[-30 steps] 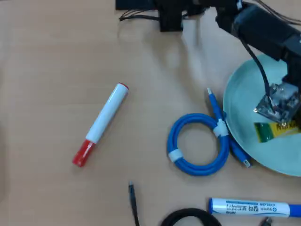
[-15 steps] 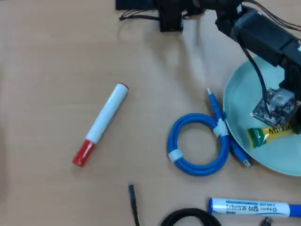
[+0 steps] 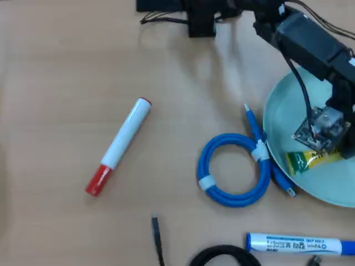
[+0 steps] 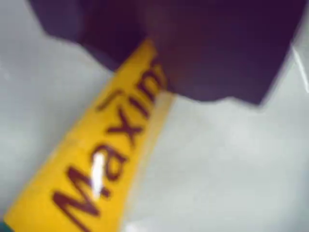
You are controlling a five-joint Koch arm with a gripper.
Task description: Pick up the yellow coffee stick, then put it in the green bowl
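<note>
Evenly lit from above, soft shadows beneath the arm (image 3: 310, 44); overhead view slightly soft. Wrist view heavily blurred, with glare streaking the yellow coffee stick (image 4: 96, 174).

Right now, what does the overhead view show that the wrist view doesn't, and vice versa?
Overhead only: the red-capped marker, the coiled blue cable, the white-and-blue marker, black cables at the bottom edge, and the arm reaching over the green bowl. Wrist only: the red "Maxim" lettering, readable up close, under a dark blur that may be the gripper. Both: the yellow coffee stick over the bowl's pale inside.
</note>
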